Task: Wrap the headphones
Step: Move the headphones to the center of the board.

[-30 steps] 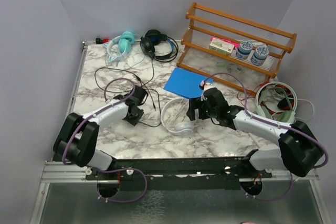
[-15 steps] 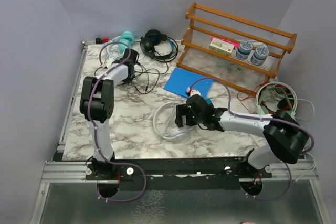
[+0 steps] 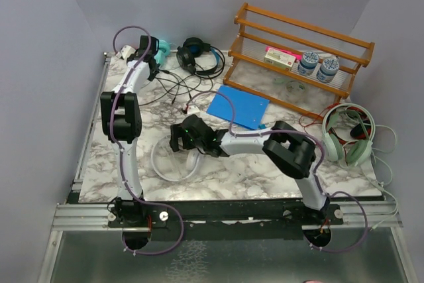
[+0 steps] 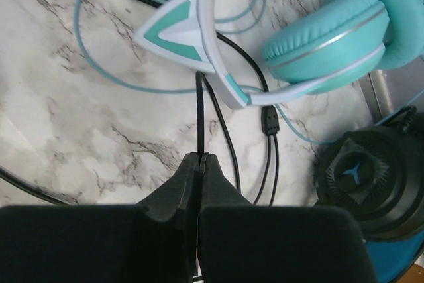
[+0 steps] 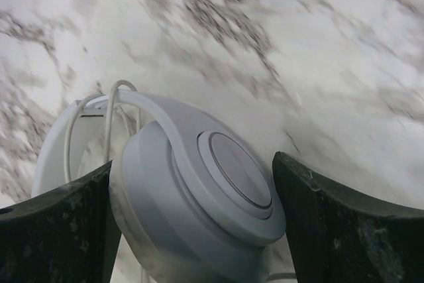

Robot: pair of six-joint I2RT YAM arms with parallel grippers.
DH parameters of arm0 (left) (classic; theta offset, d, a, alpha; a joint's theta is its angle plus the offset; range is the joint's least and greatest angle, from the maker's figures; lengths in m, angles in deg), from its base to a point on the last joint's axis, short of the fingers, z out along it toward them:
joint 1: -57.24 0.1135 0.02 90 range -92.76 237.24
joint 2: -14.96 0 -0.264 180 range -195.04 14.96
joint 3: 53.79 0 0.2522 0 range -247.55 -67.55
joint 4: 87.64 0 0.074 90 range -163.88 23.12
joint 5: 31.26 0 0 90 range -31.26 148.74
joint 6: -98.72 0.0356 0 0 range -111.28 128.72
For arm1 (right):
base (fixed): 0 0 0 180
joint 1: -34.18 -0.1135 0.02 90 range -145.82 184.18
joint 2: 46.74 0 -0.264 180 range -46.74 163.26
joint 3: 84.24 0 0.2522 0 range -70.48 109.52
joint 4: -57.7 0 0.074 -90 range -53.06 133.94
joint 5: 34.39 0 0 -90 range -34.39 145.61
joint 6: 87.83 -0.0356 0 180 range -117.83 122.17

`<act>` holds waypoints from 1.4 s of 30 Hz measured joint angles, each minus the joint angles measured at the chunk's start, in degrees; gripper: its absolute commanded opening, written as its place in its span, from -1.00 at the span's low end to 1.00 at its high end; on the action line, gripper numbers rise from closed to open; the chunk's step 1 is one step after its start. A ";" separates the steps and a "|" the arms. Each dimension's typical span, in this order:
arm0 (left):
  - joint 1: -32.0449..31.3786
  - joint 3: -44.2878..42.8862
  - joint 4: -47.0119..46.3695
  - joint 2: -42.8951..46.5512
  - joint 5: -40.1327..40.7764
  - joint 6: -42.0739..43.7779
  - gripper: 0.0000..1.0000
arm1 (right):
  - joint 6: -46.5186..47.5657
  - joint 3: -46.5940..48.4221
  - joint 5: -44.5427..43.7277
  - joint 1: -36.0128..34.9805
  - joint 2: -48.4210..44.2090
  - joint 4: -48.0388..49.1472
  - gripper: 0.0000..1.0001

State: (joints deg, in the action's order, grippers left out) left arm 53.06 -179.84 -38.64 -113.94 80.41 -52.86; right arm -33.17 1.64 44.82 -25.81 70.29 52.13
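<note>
- Moved the left tool (image 4: pixel 199 157) from the middle of the surface (image 3: pixel 238 170) up to the far left corner.
- Snapped it together there, clamped on a thin black cable (image 4: pixel 199 111), just beside the teal headset (image 4: pixel 331 31) and the black headset (image 4: pixel 361 177).
- Swung the right tool (image 5: pixel 192 164) across to the left, and dragged the white headset (image 5: pixel 165 114) along with it.
- Spread wide on both sides of one white ear cup (image 5: pixel 232 177); not squeezing it yet.
- Means only a start: cable caught and ready for winding, yet no wrapping done, with thin wires (image 3: pixel 169 87) lying loose near the back.
- Could tug the teal headset too, since wires cross right there.
- Marble-look surface, white with grey lines.
- At the back right, a wooden rack (image 3: pixel 301 34) with two little jars (image 3: pixel 318 65) and a box (image 3: pixel 279 56).
- In front of that, a blue sheet (image 3: pixel 238 105); far right, a pale green headset (image 3: pixel 348 134).
- Plain grey walls all round.
</note>
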 measured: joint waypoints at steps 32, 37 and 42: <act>1.33 2.62 1.33 10.27 -9.01 10.12 -1.00 | 24.52 -30.64 7.13 -1.01 -25.18 8.90 -0.96; 1.20 2.82 1.33 10.40 -9.38 10.51 -1.00 | 25.44 -28.02 7.58 -2.54 -19.26 10.19 -0.99; 1.20 2.82 1.33 10.40 -9.88 11.13 -1.00 | 25.73 -20.76 8.11 -5.09 -11.37 12.81 -0.99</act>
State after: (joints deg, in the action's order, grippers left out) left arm 54.26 -177.02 -37.30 -103.53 70.53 -41.73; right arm -7.44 -19.12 52.93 -30.90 58.93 64.94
